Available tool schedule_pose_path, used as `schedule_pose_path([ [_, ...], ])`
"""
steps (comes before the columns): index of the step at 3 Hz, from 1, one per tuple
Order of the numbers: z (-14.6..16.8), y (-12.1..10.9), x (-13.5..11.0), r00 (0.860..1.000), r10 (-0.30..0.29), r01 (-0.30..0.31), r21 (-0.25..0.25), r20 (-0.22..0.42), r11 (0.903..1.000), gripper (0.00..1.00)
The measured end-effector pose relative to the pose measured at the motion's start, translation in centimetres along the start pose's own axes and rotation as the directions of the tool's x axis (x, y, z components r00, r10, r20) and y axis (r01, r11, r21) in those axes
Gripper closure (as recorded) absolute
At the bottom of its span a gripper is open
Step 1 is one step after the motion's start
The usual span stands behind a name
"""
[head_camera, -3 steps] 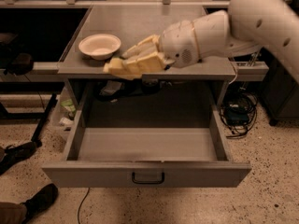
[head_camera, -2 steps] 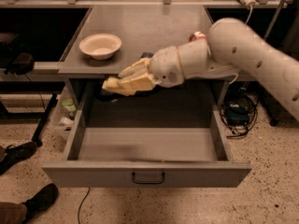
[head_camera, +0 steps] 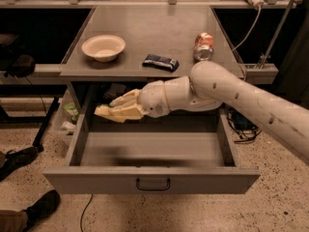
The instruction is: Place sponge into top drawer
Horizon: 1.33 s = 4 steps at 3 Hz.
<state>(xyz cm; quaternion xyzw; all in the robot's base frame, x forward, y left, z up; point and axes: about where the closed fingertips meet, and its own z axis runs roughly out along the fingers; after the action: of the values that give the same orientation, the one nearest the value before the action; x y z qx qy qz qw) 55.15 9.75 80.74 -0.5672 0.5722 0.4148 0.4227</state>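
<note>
Camera view: shows the cream gripper [head_camera: 116, 112] left of centre, on a white arm [head_camera: 231, 93] reaching in from the right edge, hanging over the rear left of the pulled-open top drawer [head_camera: 152, 178], just below the table [head_camera: 145, 28] edge; cannot tell how wide it stands or whether the sponge sits in it. Shows on the grey tabletop a pale bowl [head_camera: 103, 47] at upper left, a dark snack wrapper [head_camera: 160, 62] near the front edge and a red-and-white can [head_camera: 203, 46] to its right. Takes in speckled floor [head_camera: 270, 197] and a dark shoe [head_camera: 43, 207] at lower left.
</note>
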Motion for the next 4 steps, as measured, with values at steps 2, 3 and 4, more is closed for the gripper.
schedule_pose_path([
  [2,6.5,2.7,6.7,0.998,0.062,-0.062,-0.048,-0.003,0.9969,0.81],
  [3,8.4,3.0,8.8,0.996,0.089,-0.089,-0.043,0.002,0.9951,0.58],
  [4,9.2,2.9,9.8,0.995,0.097,-0.097,-0.032,0.009,0.9948,0.34],
])
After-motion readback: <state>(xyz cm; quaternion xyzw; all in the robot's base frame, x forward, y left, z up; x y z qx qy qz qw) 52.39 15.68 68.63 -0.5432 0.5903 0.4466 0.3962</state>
